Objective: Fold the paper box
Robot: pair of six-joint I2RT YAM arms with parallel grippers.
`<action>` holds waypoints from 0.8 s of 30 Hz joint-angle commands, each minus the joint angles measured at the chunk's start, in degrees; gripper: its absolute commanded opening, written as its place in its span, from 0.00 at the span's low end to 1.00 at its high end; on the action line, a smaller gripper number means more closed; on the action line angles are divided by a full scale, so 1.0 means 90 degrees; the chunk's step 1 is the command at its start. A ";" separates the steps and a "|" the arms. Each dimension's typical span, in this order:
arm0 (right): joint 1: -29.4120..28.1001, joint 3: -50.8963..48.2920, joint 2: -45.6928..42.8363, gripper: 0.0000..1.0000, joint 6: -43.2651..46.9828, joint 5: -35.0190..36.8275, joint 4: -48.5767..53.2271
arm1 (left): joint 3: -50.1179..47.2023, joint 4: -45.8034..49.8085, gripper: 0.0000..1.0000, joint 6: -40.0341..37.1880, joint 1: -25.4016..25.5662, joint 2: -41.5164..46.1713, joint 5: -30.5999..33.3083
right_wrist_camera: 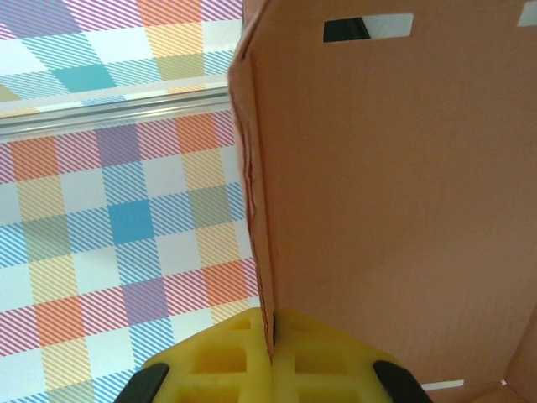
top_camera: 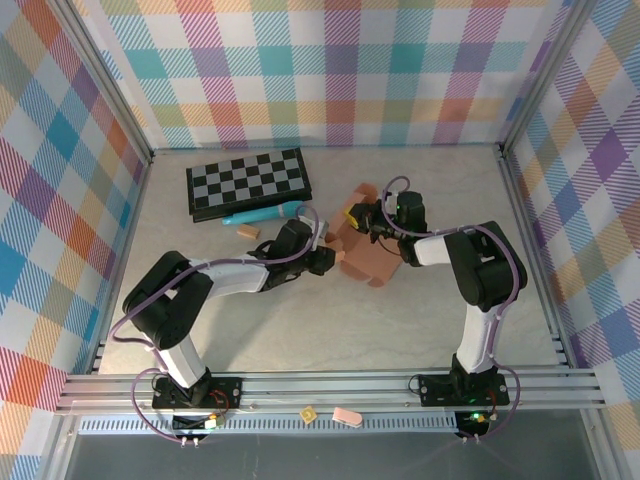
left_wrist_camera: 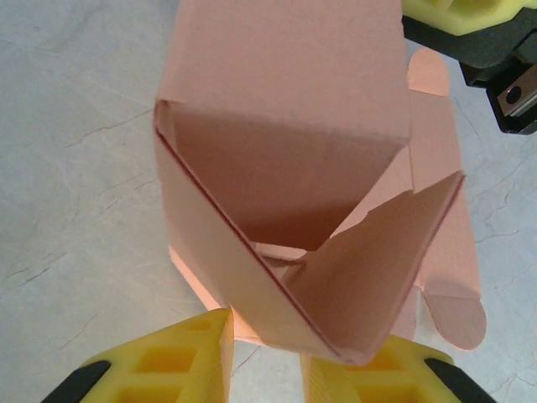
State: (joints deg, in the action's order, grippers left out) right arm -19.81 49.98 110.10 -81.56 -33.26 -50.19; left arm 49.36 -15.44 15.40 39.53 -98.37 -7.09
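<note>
**A:** Closest to the lens, the right gripper (right_wrist_camera: 270,323) has its yellow fingers clamped on the upright edge of a panel of the paper box (right_wrist_camera: 394,210).

**B:** And the left gripper (left_wrist_camera: 267,336)?

**A:** Its jaws are narrowly apart at the box's lower corner. They don't pinch it yet.

**B:** The surface and room?

**A:** A pale mottled table (top_camera: 300,320) with pastel plaid walls (top_camera: 330,70). The box sits mid-table between both grippers, half-formed, with its walls raised. Far left of it lie a chessboard (top_camera: 248,183), a teal pen (top_camera: 265,215) and a small tan block (top_camera: 247,231).
</note>
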 commanded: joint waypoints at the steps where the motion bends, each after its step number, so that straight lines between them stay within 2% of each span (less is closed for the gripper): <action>1: -0.0001 -0.0212 0.0173 0.00 -0.0010 -0.0059 -0.0617 | 0.0201 -0.0262 0.27 0.0067 0.0108 -0.0133 0.0482; 15: -0.0173 -0.0425 0.0325 0.00 -0.0310 0.0228 -0.1027 | 0.0437 -0.0403 0.28 0.0264 0.0322 -0.0470 0.1252; 24: -0.0404 -0.0578 0.0228 0.00 -0.0647 0.0844 -0.1105 | 0.0755 -0.0416 0.30 0.0570 0.0437 -0.0695 0.2014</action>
State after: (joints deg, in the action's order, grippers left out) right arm -22.02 46.44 111.94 -85.49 -26.37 -59.72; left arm 53.76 -16.69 19.00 42.98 -103.70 6.17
